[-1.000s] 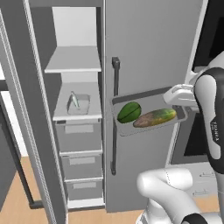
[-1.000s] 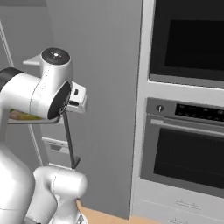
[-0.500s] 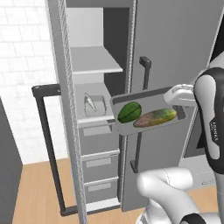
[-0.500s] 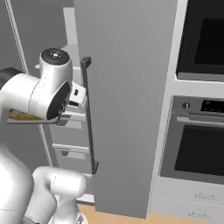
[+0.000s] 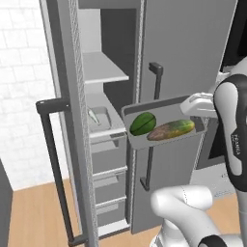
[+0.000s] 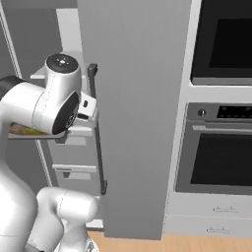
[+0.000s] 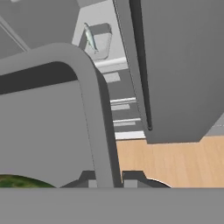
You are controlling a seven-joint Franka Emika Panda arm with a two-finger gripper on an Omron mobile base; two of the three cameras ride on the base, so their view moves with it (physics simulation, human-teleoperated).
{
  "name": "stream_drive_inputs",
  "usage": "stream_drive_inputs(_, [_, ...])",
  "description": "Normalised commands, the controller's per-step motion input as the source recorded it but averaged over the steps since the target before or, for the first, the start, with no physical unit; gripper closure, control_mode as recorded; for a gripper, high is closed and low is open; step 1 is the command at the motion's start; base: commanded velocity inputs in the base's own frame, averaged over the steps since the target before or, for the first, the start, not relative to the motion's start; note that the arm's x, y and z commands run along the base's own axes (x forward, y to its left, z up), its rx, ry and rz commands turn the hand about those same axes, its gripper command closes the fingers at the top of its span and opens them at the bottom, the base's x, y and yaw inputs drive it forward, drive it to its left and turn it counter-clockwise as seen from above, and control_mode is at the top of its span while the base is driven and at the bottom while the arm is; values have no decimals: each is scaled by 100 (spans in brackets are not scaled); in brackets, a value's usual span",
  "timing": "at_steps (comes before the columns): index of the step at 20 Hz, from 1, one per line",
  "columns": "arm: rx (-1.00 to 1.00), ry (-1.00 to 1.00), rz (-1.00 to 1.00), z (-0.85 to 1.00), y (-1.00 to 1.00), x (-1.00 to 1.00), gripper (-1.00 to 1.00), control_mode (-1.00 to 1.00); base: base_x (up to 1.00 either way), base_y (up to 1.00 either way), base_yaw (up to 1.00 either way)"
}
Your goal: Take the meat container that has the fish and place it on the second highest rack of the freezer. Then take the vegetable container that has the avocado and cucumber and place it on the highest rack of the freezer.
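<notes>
Two freezer doors [image 5: 193, 72] in view, left one swung open; wood floor [image 7: 175, 162], ovens [image 6: 221, 147] at 3 o'clock. Fish container [image 5: 99, 116] on second-highest rack [image 5: 103, 130]. Tool [image 7: 109, 178] clamped on vegetable container [image 5: 144, 140] rim, avocado [image 5: 143, 123] and cucumber [image 5: 171, 130] inside, at 3 o'clock of fish container.

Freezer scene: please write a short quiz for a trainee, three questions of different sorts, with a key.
1. True or false: the fish container already sits on a freezer rack.
2. What lies in the tray that the gripper holds? A) fish B) avocado and cucumber C) nothing
3. Fill in: the highest rack is ____ the fish container.

Key
1. True.
2. B: the avocado and the cucumber lie side by side in it.
3. Above.
</notes>
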Motion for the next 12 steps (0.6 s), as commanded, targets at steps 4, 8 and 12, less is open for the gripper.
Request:
stream_drive_inputs(4, [0,0,0,0,0,0,100,100,22,35,-29])
stream_drive_inputs(8, [0,0,0,0,0,0,100,100,13,50,-23])
stream_drive_inputs(12, [0,0,0,0,0,0,100,100,14,53,-19])
